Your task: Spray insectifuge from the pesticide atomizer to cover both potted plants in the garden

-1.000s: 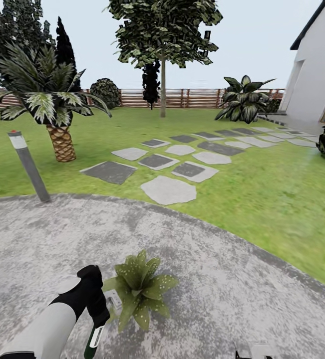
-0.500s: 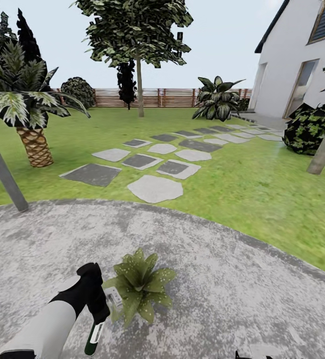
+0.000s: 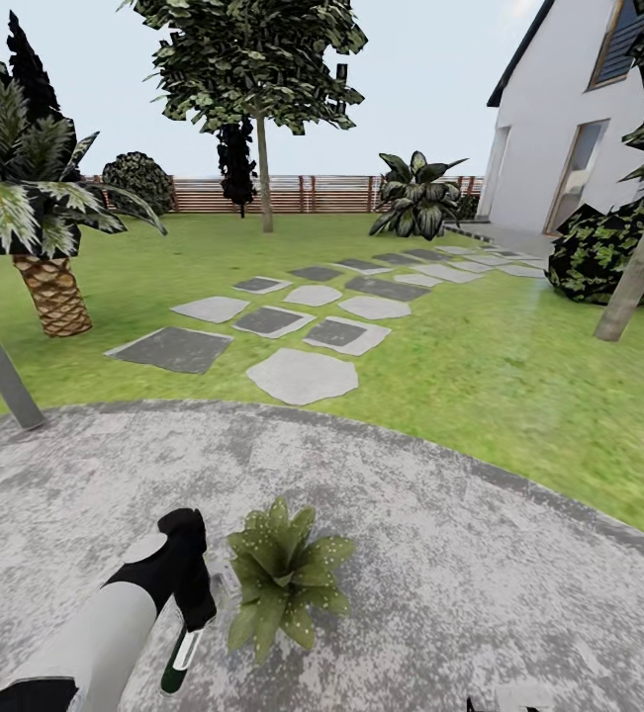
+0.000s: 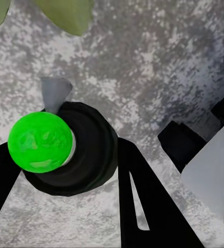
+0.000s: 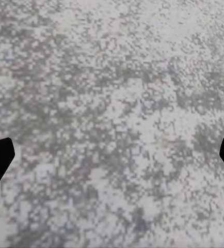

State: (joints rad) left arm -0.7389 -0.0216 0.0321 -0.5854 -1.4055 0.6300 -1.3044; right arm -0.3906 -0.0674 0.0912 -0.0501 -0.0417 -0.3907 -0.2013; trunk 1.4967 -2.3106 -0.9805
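Observation:
One potted plant, a low rosette of pointed green leaves with white specks of insectifuge on them, stands on the round grey paving. Just to its left, my left gripper is shut on the pesticide atomizer, a dark bottle with a pale band hanging down from the fingers. In the left wrist view the atomizer shows a bright green round end between the black fingers, with leaves at the frame's edge. My right gripper hangs open over bare paving.
A grey lamp post leans at the paving's left rim beside a palm. Stepping stones cross the lawn toward a white house. A slanted trunk, a dark bush and the wooden fence lie beyond.
The whole picture has slid left, so the camera has turned right and the house now shows more. My left gripper still holds the atomizer beside the plant.

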